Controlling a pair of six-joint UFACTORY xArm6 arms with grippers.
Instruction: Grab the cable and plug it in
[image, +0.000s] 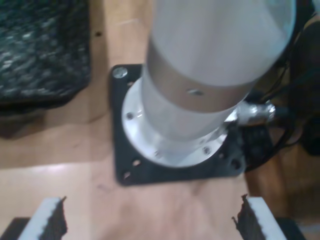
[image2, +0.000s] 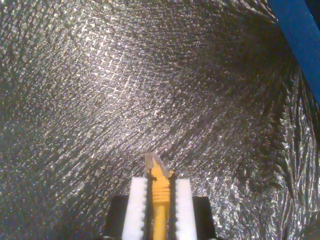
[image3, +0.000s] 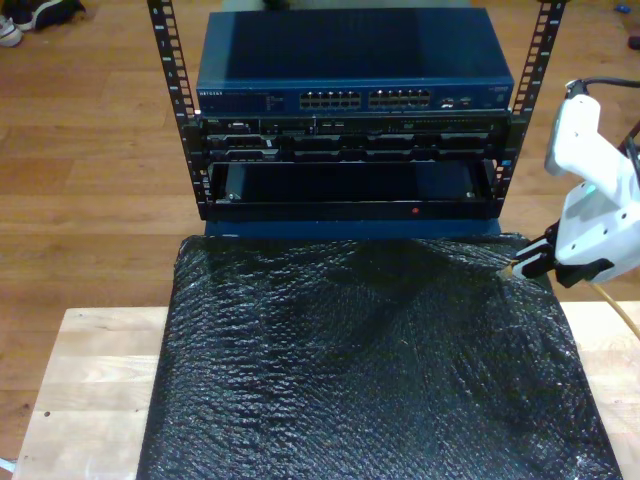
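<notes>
My second gripper (image2: 160, 186) is shut on the yellow-orange cable (image2: 159, 200), whose small clear plug (image2: 153, 162) sticks out just past the white fingers (image2: 137, 205). In the exterior view this gripper (image3: 527, 263) hangs over the black mat's far corner at the exterior view's right, plug tip (image3: 508, 269) pointing toward the exterior view's left. The cable (image3: 622, 308) trails back off that side. The blue network switch (image3: 355, 70) with its row of ports (image3: 365, 100) sits on top of the rack, farther back. My first gripper (image: 152, 220) is open, with nothing between its fingers, above bare wood.
A crinkled black mat (image3: 370, 360) covers most of the wooden table (image3: 90, 370). The black rack (image3: 350, 170) stands behind it between perforated posts (image3: 172, 70). In the first wrist view a silver arm column (image: 200, 75) rises from a black base plate (image: 150, 175).
</notes>
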